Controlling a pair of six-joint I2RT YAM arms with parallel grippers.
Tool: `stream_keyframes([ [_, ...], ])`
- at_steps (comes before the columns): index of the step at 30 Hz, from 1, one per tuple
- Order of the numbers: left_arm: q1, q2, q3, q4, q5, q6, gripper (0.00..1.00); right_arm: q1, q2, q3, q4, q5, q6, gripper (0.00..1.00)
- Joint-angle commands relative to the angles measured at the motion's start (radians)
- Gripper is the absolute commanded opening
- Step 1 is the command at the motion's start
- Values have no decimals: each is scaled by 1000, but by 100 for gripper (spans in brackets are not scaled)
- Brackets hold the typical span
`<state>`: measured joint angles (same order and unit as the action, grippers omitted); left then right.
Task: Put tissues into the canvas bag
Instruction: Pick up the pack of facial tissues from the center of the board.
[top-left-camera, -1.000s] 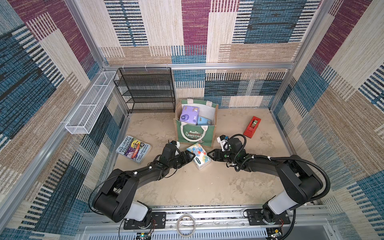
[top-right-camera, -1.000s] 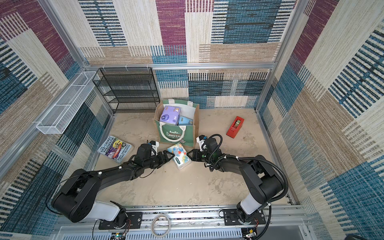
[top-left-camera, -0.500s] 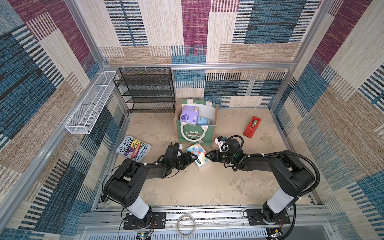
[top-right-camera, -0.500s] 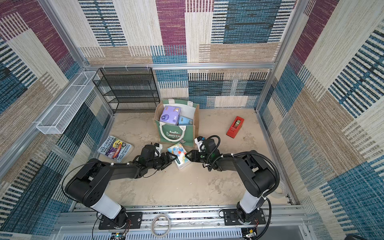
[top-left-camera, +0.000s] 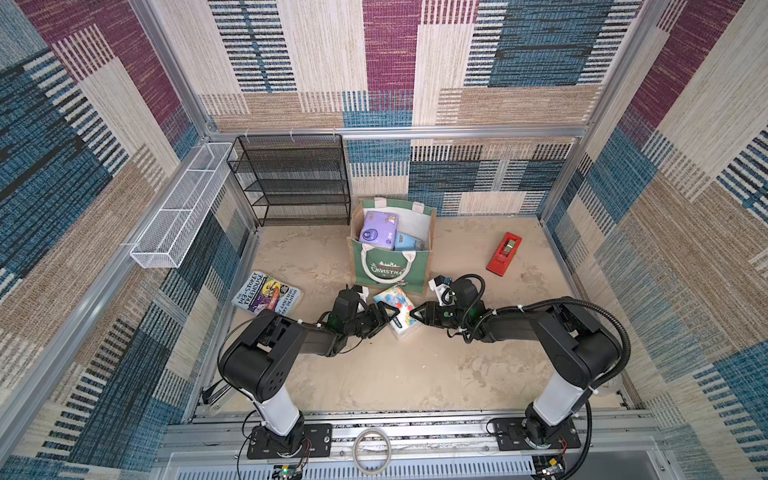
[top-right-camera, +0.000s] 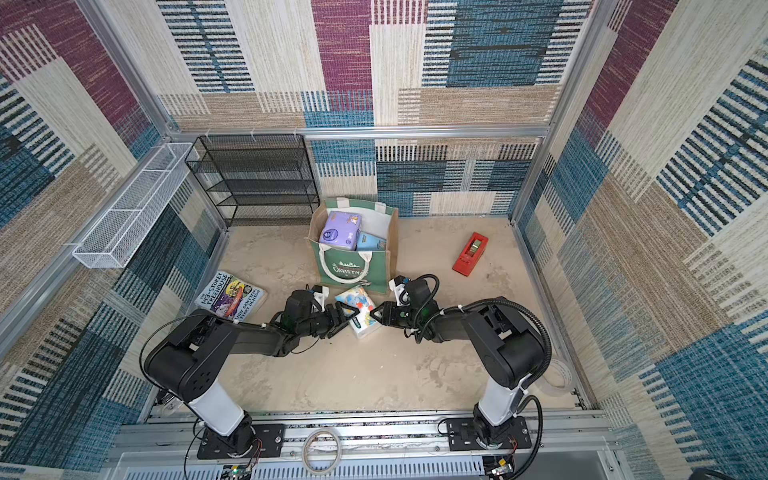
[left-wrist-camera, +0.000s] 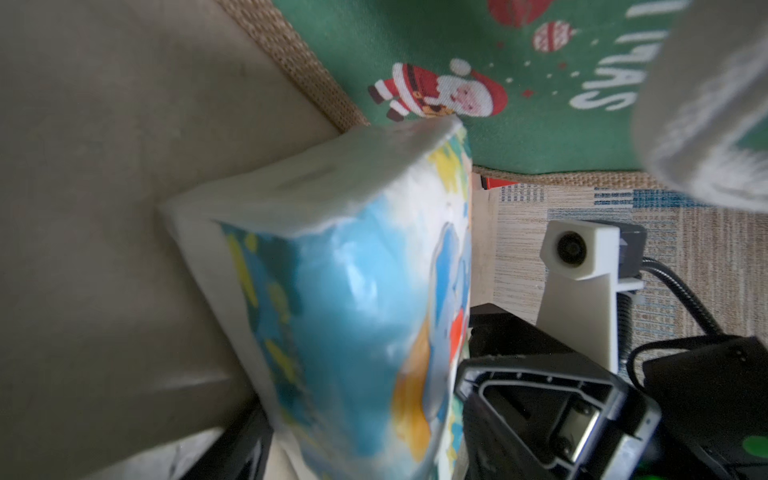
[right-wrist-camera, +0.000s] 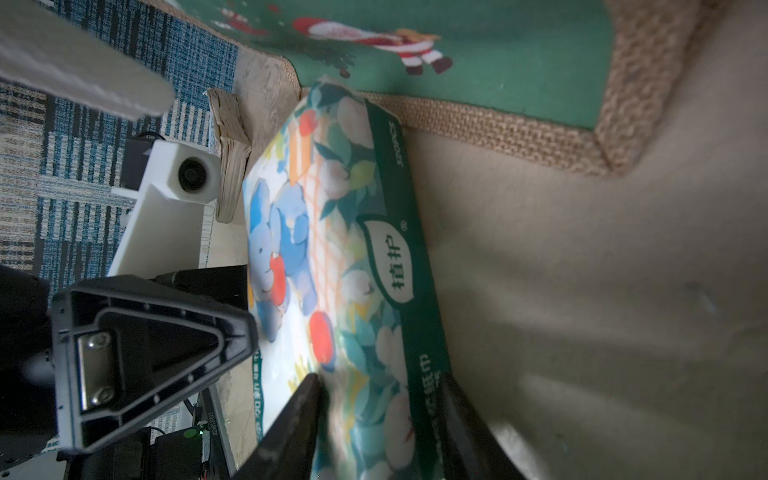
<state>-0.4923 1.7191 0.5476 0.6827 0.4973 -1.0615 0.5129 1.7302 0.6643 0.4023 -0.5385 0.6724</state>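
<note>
1. Between our two pincers the elephant pack (top-left-camera: 394, 301) lies on the sandy floor with its printed face up. The left gripper (top-left-camera: 387, 318) is at one long side of it and the right gripper (top-left-camera: 416, 313) at the opposite long side.
2. The left gripper's jaws stand wide, and the pack fills the gap in the left wrist view. We cannot tell whether they press on it.
3. The right gripper's fingers (right-wrist-camera: 299, 415) stand partway apart astride the pack's right long edge, one over the printed face and one beside its green-banded side. We cannot tell whether they grip.
4. Just beyond both tips stands the canvas bag (top-left-camera: 415, 266), upright, its green front facing them. The pack's far end is close against its foot.
5. Farther on, inside the bag, a lilac pack (top-left-camera: 377, 230) leans beside a light blue pack (top-left-camera: 408, 241).
6. Out past the left gripper's outer side a book (top-left-camera: 266, 295) lies flat. Well beyond the right gripper lies a red oblong object (top-left-camera: 503, 253). Farthest off, behind the bag, stands a black wire shelf (top-left-camera: 299, 183).
</note>
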Motion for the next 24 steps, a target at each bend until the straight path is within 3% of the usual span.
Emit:
stream_keyframes([
  [1,-10,35,-9,70,0,-56,76,1,6,-3,3,-10,16,46],
  [12,-47,180,-53,438,-49,-204,73,9,-10,-24,31,-36,28,45],
  [17,-54,176,-73,459,-70,-199,71,18,-15,-28,41,-44,30,45],
  [24,-53,168,-82,487,-76,-198,58,21,-40,-29,31,-38,32,45],
])
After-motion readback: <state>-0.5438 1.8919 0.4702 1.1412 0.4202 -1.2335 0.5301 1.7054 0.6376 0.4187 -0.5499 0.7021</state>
